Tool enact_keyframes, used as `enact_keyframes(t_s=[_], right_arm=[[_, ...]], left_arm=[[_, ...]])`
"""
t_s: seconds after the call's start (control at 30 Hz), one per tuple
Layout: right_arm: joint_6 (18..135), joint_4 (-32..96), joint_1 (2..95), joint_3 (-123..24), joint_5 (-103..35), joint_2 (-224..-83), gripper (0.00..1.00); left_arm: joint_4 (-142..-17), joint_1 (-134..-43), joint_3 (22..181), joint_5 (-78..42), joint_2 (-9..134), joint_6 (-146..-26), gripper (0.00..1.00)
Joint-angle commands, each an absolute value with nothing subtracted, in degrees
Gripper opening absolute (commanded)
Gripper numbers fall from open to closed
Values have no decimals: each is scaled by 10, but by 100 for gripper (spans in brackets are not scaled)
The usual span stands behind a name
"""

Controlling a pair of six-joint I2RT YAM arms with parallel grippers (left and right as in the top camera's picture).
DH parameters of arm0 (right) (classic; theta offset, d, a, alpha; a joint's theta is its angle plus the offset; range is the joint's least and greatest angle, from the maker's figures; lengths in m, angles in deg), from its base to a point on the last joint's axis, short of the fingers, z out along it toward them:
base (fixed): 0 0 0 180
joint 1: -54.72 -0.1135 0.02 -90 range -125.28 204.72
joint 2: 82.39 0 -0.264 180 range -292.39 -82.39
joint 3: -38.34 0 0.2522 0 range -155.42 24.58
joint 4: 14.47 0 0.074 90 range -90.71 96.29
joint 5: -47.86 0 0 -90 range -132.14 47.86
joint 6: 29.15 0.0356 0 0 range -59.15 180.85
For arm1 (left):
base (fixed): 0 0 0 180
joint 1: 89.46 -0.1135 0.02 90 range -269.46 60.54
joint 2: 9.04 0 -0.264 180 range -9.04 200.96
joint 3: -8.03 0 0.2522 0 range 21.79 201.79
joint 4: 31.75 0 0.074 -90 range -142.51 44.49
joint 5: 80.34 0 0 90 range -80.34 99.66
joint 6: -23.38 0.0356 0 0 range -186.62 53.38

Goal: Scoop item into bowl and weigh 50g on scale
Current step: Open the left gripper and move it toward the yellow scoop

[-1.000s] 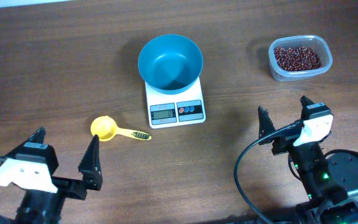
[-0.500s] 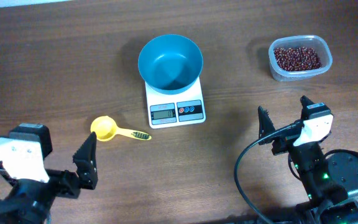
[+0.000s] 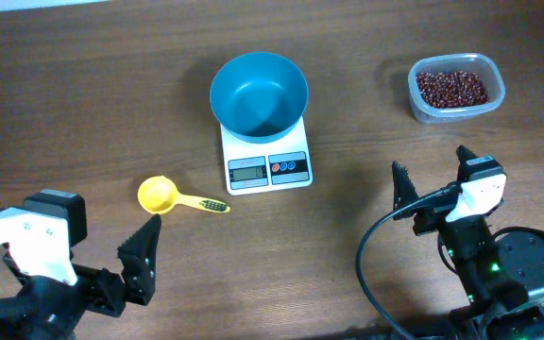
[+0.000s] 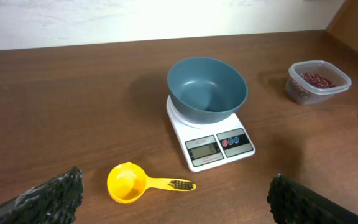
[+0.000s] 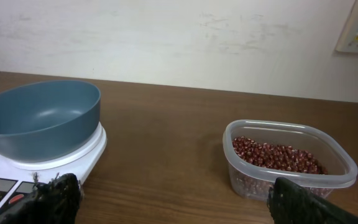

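Note:
The blue bowl (image 3: 259, 94) stands empty on the white scale (image 3: 267, 168). Dark red-brown beans (image 3: 451, 88) fill a clear tub (image 3: 492, 83) at the far right. A yellow scoop (image 3: 161, 195) lies on the table left of the scale. My left gripper (image 3: 83, 269) is wide open and empty at the near left, in front of the scoop (image 4: 129, 182). My right gripper (image 3: 434, 179) is open and empty at the near right, well short of the tub (image 5: 288, 162). The bowl (image 4: 207, 90) (image 5: 39, 118) and the scale (image 4: 219, 144) show in both wrist views.
The brown wooden table (image 3: 83, 104) carries nothing else. A black cable (image 3: 366, 255) loops beside the right arm. A pale wall (image 5: 179, 37) runs behind the table's far edge.
My left arm has drawn back toward the table's near edge and turned, its visible finger now lower in the overhead view. The right arm and the objects have not moved.

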State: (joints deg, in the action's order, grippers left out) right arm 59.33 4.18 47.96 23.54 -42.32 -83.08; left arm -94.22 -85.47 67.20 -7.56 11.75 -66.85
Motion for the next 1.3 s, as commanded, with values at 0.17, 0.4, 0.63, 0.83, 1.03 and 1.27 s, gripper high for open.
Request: enact_keyframes(t_s=[0.17, 0.4, 0.63, 0.83, 1.03, 1.27], right_arm=[[596, 43, 476, 240, -427, -827, 99], [596, 43, 476, 240, -427, -827, 99], [596, 43, 476, 240, -427, -827, 99], [596, 43, 476, 240, -427, -827, 99], [596, 43, 476, 240, -427, -827, 99], [596, 43, 476, 240, -427, -827, 99]], left_arm=[[-953, -858, 683, -180, 120, -674, 99], [-979, -858, 683, -115, 120, -711, 99], [-1031, -858, 683, -68, 120, -722, 99], [-1052, -858, 683, -66, 120, -734, 99], [-1052, -858, 683, -66, 120, -735, 99], [-1059, -858, 683, -66, 120, -735, 99]])
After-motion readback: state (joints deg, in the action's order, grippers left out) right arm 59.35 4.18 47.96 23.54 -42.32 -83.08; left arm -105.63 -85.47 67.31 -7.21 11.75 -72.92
